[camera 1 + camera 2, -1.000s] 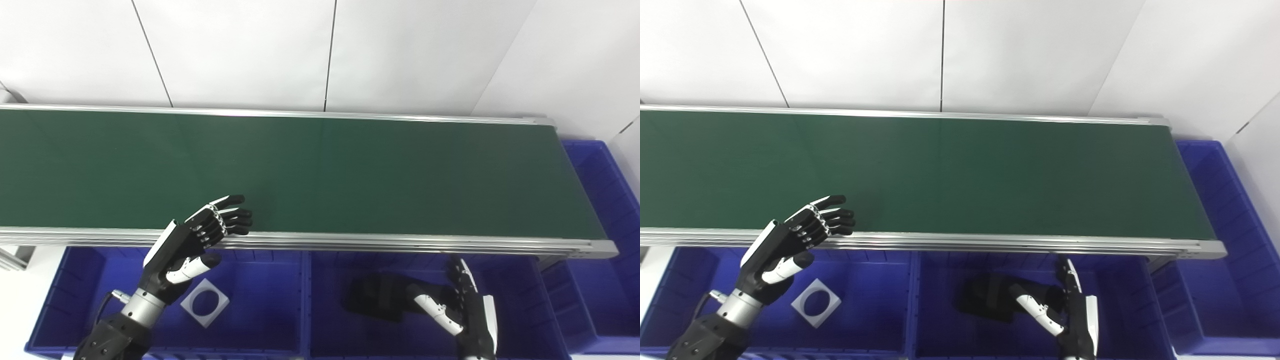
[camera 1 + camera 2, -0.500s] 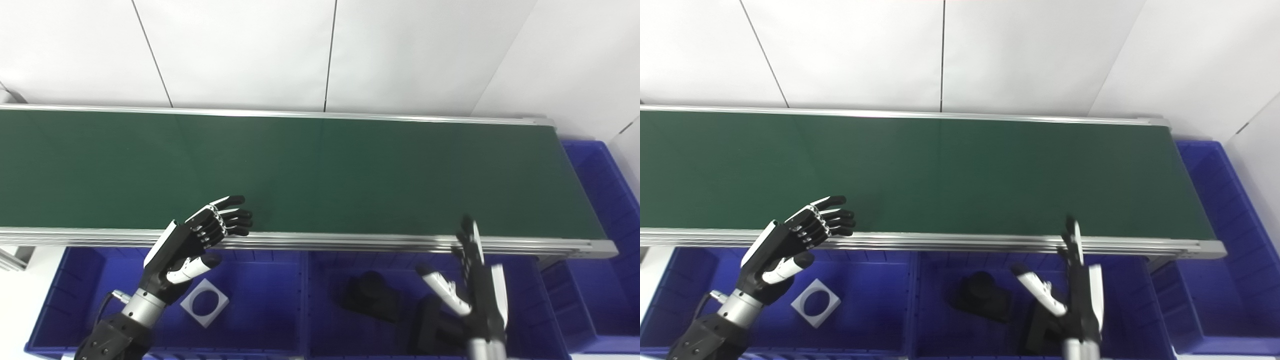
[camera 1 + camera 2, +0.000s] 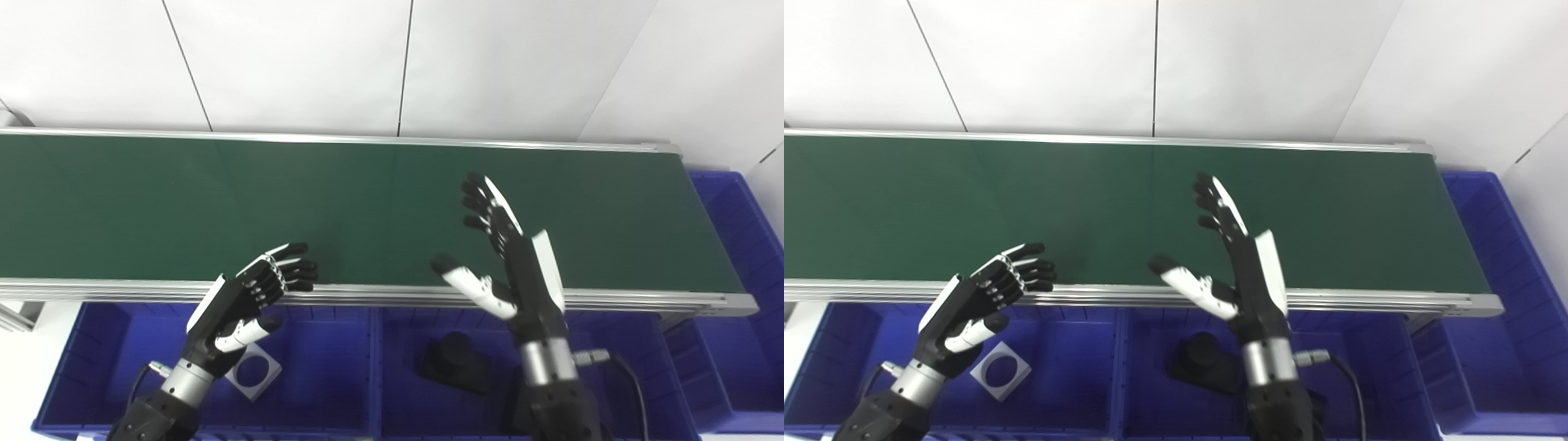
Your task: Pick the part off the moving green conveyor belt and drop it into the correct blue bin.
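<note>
My right robot hand [image 3: 511, 269] is spread empty over the green belt [image 3: 184, 202], center frame; left robot hand [image 3: 245, 300] loosely spread lower left; black part [image 3: 456, 364] sits in the middle blue bin [image 3: 392, 404].

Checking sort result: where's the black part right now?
The black part lies in the middle blue bin, below the conveyor's near rail, just left of the right arm.

Conveyor belt [image 3: 367, 202] runs left-right behind row of bins. Left bin [image 3: 318, 367] holds square plate [image 3: 254, 372]; middle bin [image 3: 398, 343] holds part [image 3: 456, 364]; another bin [image 3: 741, 257] sits at belt's right end.
</note>
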You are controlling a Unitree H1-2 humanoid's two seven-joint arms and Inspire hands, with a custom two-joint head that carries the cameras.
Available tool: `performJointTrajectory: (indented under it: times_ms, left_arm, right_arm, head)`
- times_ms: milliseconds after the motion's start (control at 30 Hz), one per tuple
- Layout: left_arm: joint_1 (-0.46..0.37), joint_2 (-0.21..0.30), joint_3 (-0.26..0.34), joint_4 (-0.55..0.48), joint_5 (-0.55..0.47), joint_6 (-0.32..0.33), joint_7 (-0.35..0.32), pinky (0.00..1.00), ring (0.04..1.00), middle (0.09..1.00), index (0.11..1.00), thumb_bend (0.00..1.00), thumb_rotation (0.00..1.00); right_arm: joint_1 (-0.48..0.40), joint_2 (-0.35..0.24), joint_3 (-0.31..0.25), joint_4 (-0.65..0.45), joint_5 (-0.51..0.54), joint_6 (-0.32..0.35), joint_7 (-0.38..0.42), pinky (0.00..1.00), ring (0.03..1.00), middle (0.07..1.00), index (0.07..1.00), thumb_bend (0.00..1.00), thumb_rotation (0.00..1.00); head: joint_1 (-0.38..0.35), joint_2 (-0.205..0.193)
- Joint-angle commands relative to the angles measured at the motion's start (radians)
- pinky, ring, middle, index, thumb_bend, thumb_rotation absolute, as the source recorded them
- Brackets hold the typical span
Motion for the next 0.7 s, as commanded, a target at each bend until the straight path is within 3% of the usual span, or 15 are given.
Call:
performJointTrajectory:
  times_ms: [0,300,400,500,667]
  left_arm:
    - [-0.005,-0.013,-0.004,-0.033,0.006,-0.029,0.009,0.72,0.751,0.77,0.829,0.87,0.53]
    - [0.016,-0.059,-0.023,-0.037,0.038,-0.042,0.031,0.73,0.767,0.792,0.819,0.87,0.5]
    - [0.02,-0.074,-0.033,-0.045,0.052,-0.035,0.046,0.73,0.777,0.804,0.816,0.88,0.49]
    - [0.019,-0.087,-0.043,-0.047,0.074,-0.026,0.063,0.73,0.781,0.806,0.818,0.88,0.49]
    - [0.009,-0.103,-0.052,-0.023,0.106,-0.048,0.08,0.72,0.775,0.798,0.816,0.88,0.49]
  right_arm:
    - [-0.021,0.013,0.012,0.005,0.001,0.007,0.011,0.78,0.852,0.894,0.939,0.59,0.7]
    - [0.013,0.042,0.05,0.137,0.082,-0.06,-0.016,0.77,0.849,0.899,0.944,0.54,0.69]
    - [0.038,0.024,0.051,0.201,0.098,-0.11,-0.025,0.78,0.853,0.899,0.946,0.53,0.69]
    - [0.042,-0.034,0.047,0.264,0.08,-0.141,-0.013,0.78,0.868,0.926,0.965,0.55,0.73]
    - [0.049,-0.072,0.026,0.3,0.148,-0.206,-0.012,0.77,0.853,0.923,0.975,0.58,0.71]
  head:
    - [0.015,-0.004]
    - [0.144,-0.036]
    - [0.164,-0.04]
    - [0.186,-0.055]
    - [0.2,-0.074]
